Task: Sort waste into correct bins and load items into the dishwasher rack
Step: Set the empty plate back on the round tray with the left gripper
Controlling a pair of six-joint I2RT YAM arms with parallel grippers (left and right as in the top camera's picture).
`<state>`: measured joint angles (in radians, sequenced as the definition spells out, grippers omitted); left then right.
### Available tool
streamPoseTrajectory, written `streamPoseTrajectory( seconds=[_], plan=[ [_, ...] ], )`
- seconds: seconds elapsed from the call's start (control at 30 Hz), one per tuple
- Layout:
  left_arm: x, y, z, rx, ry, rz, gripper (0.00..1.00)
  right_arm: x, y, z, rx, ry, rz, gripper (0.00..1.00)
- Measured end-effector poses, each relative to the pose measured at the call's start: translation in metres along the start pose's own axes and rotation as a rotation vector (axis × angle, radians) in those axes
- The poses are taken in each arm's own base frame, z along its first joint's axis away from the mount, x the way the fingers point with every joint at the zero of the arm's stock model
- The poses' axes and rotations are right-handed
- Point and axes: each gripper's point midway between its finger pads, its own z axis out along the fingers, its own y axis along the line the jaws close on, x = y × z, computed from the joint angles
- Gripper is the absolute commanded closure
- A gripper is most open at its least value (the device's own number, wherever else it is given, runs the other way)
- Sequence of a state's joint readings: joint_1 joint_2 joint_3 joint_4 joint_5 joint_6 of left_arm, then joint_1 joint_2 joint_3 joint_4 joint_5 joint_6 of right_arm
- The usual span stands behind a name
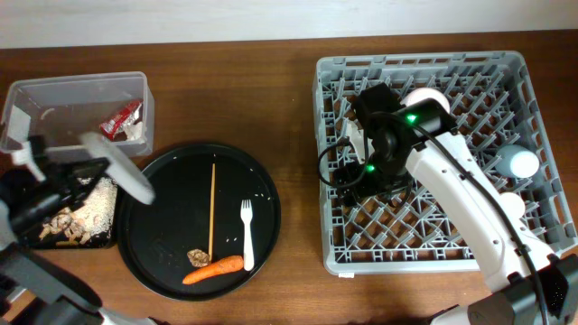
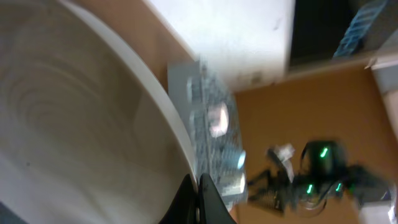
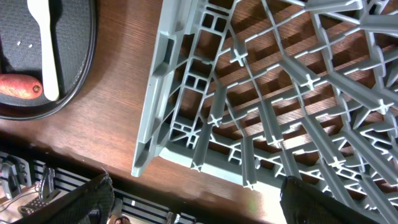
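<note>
My left gripper (image 1: 86,167) is shut on the rim of the white plate (image 1: 122,167) and holds it tilted above the shallow black bin (image 1: 45,242), which holds beige food scraps (image 1: 90,209). In the left wrist view the plate (image 2: 81,124) fills the left and the jaws (image 2: 198,199) pinch its edge. The clear tub (image 1: 54,95) holds the red wrapper (image 1: 126,113) and the napkin (image 1: 137,132). My right gripper (image 1: 359,173) is open and empty over the left part of the grey rack (image 1: 506,72); its jaws (image 3: 199,205) hang above the rack's corner (image 3: 186,124).
The round black tray (image 1: 163,244) holds the chopstick (image 1: 213,203), the white fork (image 1: 247,233), the carrot (image 1: 215,268) and a food chunk (image 1: 198,257). The fork (image 3: 43,50) and carrot (image 3: 18,86) show in the right wrist view. A light-blue cup (image 1: 522,162) and a white cup (image 1: 512,204) sit in the rack.
</note>
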<state>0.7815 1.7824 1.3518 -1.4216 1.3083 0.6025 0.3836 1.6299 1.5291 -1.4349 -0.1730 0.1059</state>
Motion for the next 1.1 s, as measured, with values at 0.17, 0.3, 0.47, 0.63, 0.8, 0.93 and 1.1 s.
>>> streamPoseTrajectory(
  seconds=[0.17,0.3,0.47,0.63,0.8,0.93,1.1],
  plan=[
    [0.077,-0.003,0.101,-0.148,0.478,0.141,1.00,-0.003,0.000,-0.001,-0.002,-0.013,-0.001,0.11],
    [0.127,0.009,0.158,-0.447,0.701,0.275,1.00,-0.015,0.003,-0.013,-0.007,-0.066,-0.010,0.11],
    [0.161,0.025,0.183,-0.809,0.762,0.432,0.65,-0.017,0.004,-0.013,-0.008,-0.074,-0.011,0.11],
    [0.181,0.020,0.189,-0.852,0.799,0.476,0.62,-0.017,0.004,-0.013,-0.008,-0.075,-0.012,0.11],
    [0.113,0.027,0.108,-1.012,0.588,0.302,0.59,-0.041,0.015,-0.017,-0.063,-0.174,-0.035,0.11],
    [0.050,0.013,0.021,-1.084,0.222,0.144,0.45,-0.078,0.062,-0.027,-0.183,-0.344,-0.155,0.11],
    [0.036,0.032,-0.035,-1.149,0.081,-0.050,0.41,-0.086,0.156,0.029,-0.206,-0.313,-0.306,0.22]
  ],
)
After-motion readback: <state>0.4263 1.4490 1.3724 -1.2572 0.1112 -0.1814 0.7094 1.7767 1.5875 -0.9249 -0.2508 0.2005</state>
